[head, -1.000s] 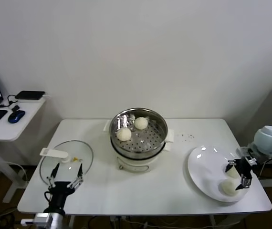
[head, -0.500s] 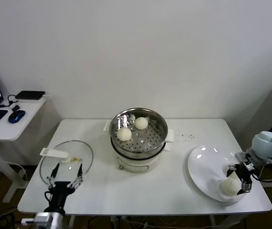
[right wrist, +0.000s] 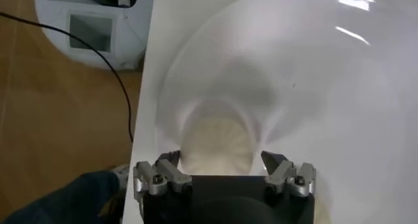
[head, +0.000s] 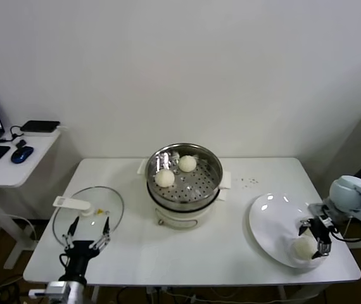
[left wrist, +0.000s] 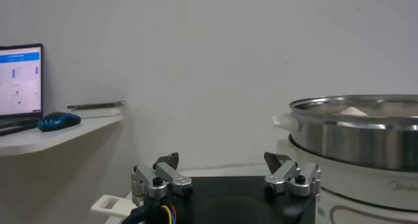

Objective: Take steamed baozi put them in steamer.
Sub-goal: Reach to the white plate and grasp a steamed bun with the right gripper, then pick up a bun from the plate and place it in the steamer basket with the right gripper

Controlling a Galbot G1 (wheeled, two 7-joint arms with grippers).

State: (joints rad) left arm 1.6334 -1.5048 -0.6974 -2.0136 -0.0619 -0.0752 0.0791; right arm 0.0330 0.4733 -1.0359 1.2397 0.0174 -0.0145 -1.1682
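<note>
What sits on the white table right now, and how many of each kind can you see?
Buns: 4 in view, two in the steamer and two on the plate
Steamer: 1
Plate: 1
Glass lid: 1
Total: 7

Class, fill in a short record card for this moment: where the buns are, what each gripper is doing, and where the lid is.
Buns in steamer: two
Buns on plate: two seen
Right gripper: open, straddling one of the plate's buns, not closed on it
Left gripper: open, idle at the table's near left edge
Glass lid: flat on table, left of steamer
</note>
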